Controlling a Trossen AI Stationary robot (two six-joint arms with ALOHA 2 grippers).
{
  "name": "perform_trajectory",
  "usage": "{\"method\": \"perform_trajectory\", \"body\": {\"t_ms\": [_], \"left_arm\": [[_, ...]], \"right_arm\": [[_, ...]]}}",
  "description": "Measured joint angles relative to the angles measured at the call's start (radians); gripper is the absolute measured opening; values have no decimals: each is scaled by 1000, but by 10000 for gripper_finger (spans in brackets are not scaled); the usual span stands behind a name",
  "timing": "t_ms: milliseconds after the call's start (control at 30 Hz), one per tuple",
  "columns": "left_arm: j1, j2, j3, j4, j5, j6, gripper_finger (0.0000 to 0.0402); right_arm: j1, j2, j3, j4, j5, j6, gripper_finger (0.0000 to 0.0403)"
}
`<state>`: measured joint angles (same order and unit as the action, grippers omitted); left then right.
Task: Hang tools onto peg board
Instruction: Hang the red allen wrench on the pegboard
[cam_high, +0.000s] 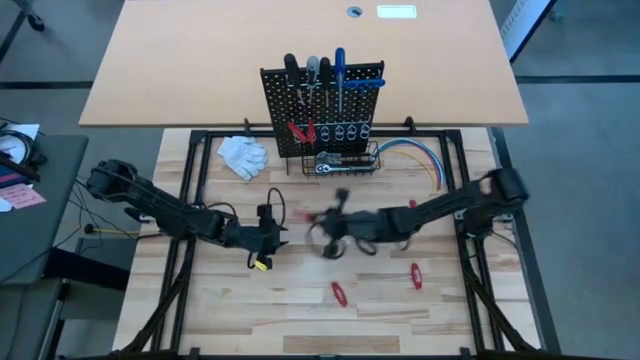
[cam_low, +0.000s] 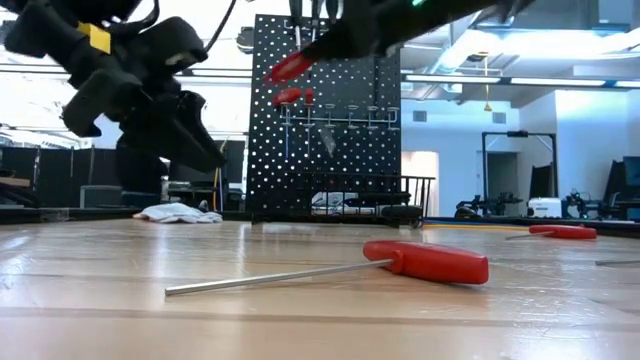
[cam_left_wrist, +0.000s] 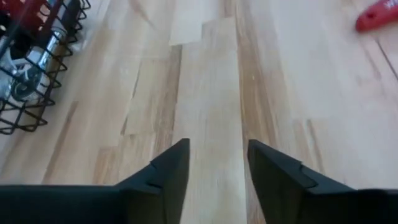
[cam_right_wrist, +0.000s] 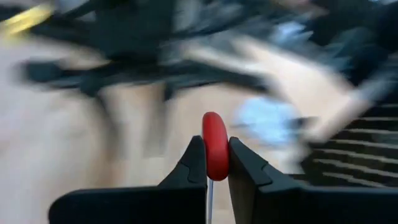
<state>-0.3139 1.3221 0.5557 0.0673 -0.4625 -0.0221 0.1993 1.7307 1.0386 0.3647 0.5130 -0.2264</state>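
The black peg board (cam_high: 322, 100) stands at the table's far side, with black-, grey- and blue-handled screwdrivers hanging on it and a wire basket (cam_high: 340, 163) at its base. My right gripper (cam_right_wrist: 215, 163) is above the table's middle (cam_high: 325, 222), shut on a short red-handled tool (cam_right_wrist: 215, 143), also seen in the low view (cam_low: 288, 67). My left gripper (cam_left_wrist: 217, 165) (cam_high: 272, 225) is open and empty above the bare table, just left of the right gripper. Two more red-handled tools (cam_high: 338, 293) (cam_high: 415, 275) lie flat on the table nearer the front edge. My right gripper pinches the tool's red handle (cam_right_wrist: 216, 155) between its two fingers. The handle's rounded end sticks out past the fingertips, and the thin metal shaft (cam_right_wrist: 209, 202) runs back between the fingers. The tool is lifted clear of the table.
White gloves (cam_high: 243, 155) lie left of the peg board and a curved bundle of coloured cables (cam_high: 420, 155) lies to its right. A chrome ratchet (cam_high: 328, 165) lies in the basket. In the low view one fallen red tool (cam_low: 425, 262) lies close by, another (cam_low: 560, 232) farther off.
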Motion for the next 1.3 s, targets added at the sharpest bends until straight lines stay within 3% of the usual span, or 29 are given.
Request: {"method": "perform_trajectory", "body": {"t_ms": [100,167,267,367,533,767,900,1300], "left_arm": [[1,-13,-56,84,2,-14,177],[-3,-13,-96,182,1,-18,182],[-6,-13,-140,306,7,-1,183],[-5,-13,-162,371,3,1,182],[-3,-13,-166,393,4,19,182],[-3,-13,-166,392,4,18,182],[-3,-13,-166,389,4,18,182],[-3,-13,-166,388,3,18,182]], "right_arm": [[-5,-134,-139,206,172,-97,27],[-28,-202,-244,458,211,-181,27],[-101,-229,-376,924,134,-281,27],[-177,-186,-425,1187,59,-319,27],[-287,-115,-350,1169,-71,-272,27],[-356,-42,-221,1136,-69,-303,27],[-397,-39,-186,993,-70,-243,27],[-466,-40,-177,818,-44,-130,27]]}}
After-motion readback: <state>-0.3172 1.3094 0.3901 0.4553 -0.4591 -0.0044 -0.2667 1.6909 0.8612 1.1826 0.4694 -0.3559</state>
